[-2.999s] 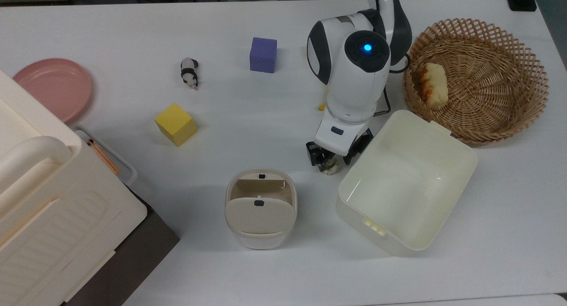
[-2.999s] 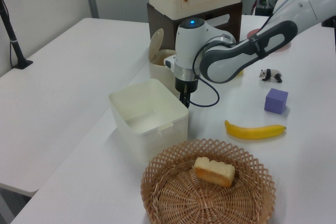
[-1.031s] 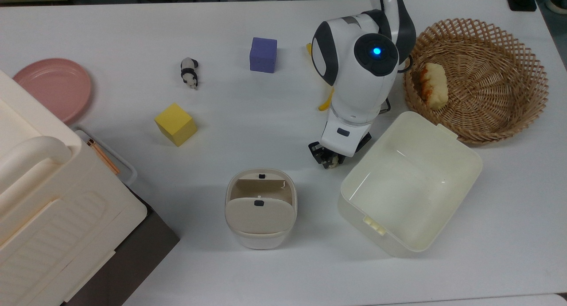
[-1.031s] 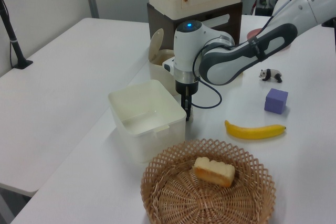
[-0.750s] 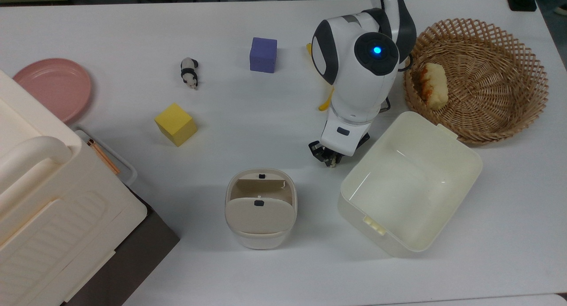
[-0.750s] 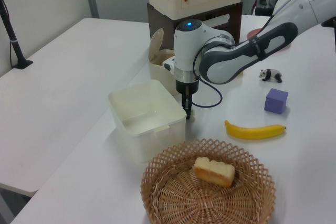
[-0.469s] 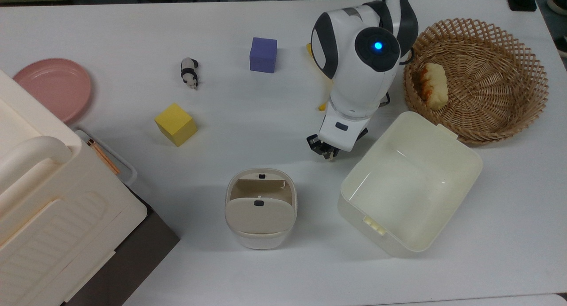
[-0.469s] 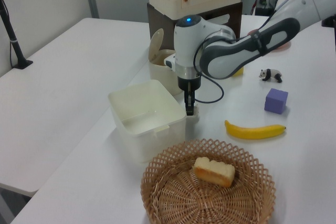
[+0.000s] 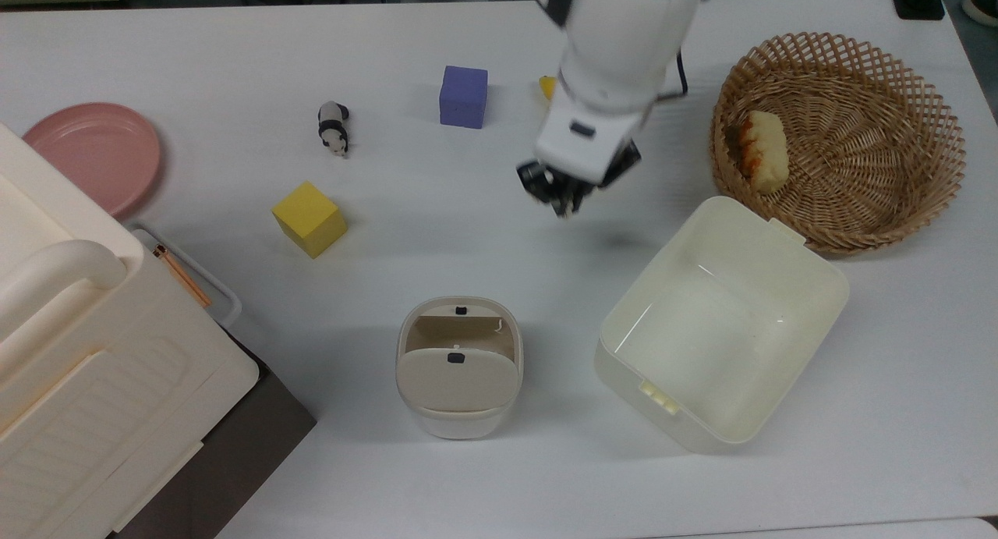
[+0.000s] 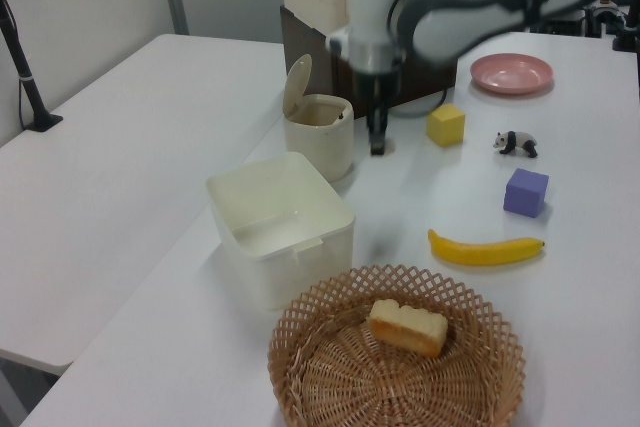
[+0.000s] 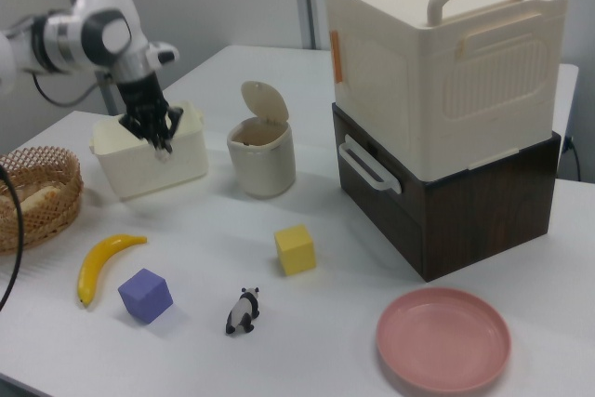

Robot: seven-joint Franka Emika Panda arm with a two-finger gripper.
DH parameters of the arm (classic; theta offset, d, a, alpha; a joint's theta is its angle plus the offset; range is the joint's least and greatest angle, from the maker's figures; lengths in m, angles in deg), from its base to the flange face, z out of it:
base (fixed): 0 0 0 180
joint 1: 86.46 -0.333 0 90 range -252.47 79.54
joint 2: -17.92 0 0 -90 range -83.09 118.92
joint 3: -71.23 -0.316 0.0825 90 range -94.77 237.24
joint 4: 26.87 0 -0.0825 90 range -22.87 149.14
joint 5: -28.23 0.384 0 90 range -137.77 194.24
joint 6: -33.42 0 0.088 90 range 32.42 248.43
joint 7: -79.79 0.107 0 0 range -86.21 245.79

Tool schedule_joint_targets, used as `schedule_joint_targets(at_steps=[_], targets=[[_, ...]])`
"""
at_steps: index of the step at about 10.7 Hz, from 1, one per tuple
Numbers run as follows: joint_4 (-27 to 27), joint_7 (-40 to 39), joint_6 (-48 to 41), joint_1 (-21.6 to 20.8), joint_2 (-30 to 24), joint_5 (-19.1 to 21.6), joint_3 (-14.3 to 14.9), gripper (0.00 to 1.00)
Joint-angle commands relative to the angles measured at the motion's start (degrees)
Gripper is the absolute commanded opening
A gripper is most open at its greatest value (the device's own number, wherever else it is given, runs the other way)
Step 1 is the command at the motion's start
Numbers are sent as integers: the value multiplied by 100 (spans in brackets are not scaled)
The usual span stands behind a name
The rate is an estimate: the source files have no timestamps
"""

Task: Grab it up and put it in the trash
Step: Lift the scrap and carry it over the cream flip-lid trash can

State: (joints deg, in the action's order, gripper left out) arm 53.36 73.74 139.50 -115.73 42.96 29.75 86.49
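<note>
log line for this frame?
phase: carry | gripper: shut on paper wad, raised off table | target: bin, flap lid up | wad not in bin

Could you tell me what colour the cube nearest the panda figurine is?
The cube is yellow, clearest in the right view, beside the black-and-white panda figurine.

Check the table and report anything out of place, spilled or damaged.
Nothing looks spilled or broken. The bin stands upright with its flap lid tipped open. The tub sits askew to the table edge in the top view. The gripper is raised above the table, shut on the paper wad.
</note>
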Motion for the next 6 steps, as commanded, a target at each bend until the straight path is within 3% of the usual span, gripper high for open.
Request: schedule_joint_targets(at_steps=[1, 3, 6], targets=[[178, -134, -438, 209, -684, 41, -40, 13], [82, 295, -124, 577, -659, 234, -67, 13], [64, 728, 1219, 1079, -492, 174, -137, 14]])
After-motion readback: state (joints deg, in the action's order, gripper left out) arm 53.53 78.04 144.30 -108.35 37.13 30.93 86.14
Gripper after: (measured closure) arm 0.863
